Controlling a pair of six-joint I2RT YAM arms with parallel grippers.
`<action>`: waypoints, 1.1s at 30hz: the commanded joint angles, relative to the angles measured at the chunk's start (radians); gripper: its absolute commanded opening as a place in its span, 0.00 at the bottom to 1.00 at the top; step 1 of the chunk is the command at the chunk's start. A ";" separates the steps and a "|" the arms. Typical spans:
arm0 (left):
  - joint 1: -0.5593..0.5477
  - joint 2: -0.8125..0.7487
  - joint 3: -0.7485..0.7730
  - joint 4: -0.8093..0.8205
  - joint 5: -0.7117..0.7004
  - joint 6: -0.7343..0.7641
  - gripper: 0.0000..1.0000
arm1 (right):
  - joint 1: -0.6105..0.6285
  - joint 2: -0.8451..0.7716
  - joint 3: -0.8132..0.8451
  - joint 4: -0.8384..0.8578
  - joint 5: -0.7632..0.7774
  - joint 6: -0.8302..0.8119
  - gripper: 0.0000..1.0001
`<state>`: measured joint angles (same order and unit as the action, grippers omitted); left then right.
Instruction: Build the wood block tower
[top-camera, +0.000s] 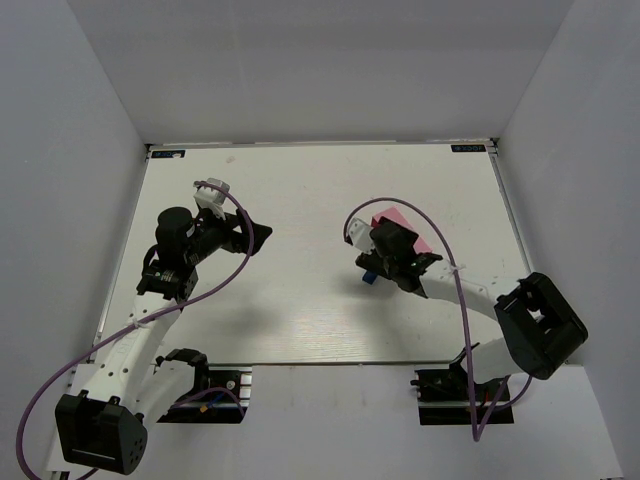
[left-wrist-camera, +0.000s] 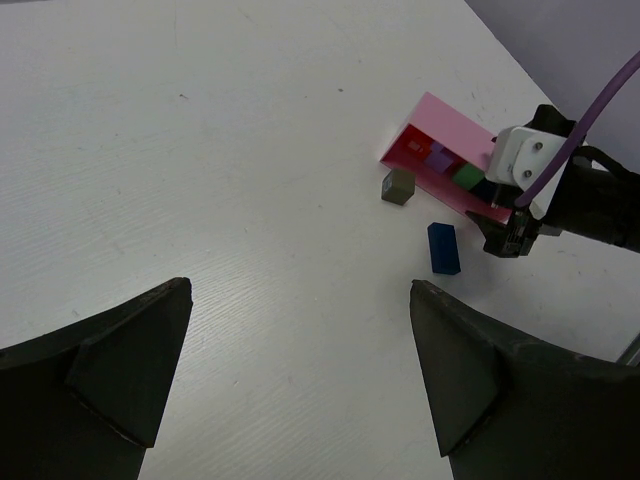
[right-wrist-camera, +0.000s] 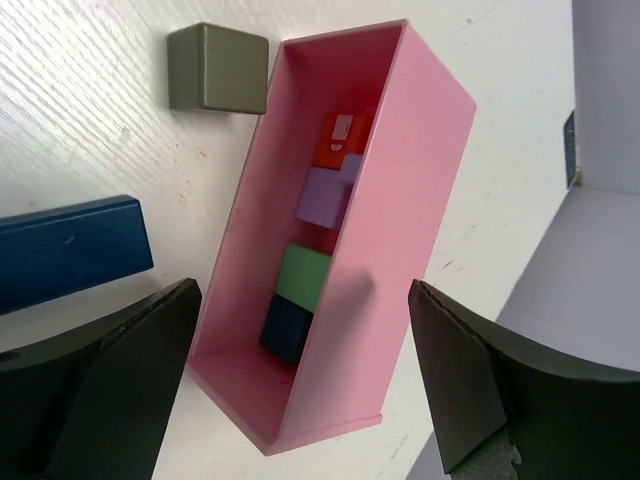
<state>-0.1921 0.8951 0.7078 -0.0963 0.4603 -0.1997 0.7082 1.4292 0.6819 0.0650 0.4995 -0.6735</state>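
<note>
A pink tray (right-wrist-camera: 400, 180) lies on the white table and holds a row of blocks: red (right-wrist-camera: 340, 140), lilac (right-wrist-camera: 325, 195), green (right-wrist-camera: 303, 275) and dark blue (right-wrist-camera: 285, 328). A grey block (right-wrist-camera: 218, 68) and a long blue block (right-wrist-camera: 70, 250) lie on the table beside the tray. No upright tower shows. My right gripper (right-wrist-camera: 300, 300) is open, hovering over the tray's near end, empty. My left gripper (left-wrist-camera: 300, 300) is open and empty, well left of the tray (left-wrist-camera: 440, 140). In the top view the tray (top-camera: 410, 225) lies partly under the right gripper (top-camera: 388, 250).
White walls enclose the table on three sides. A purple cable loops over each arm. The right arm's wrist (left-wrist-camera: 560, 190) hangs over the tray's end in the left wrist view. The left gripper (top-camera: 262, 233) sits over bare table at centre left.
</note>
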 joint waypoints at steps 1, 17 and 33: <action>-0.003 -0.005 0.016 0.015 0.008 0.003 1.00 | -0.029 -0.046 0.083 -0.094 -0.093 0.100 0.90; -0.003 -0.015 0.016 0.015 0.008 0.003 1.00 | -0.177 0.000 0.200 -0.208 -0.205 0.222 0.90; -0.003 -0.015 0.016 0.015 0.017 0.003 1.00 | -0.323 0.089 0.275 -0.309 -0.400 0.273 0.90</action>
<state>-0.1921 0.8951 0.7078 -0.0963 0.4603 -0.1997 0.4026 1.5066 0.9085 -0.2195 0.1524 -0.4236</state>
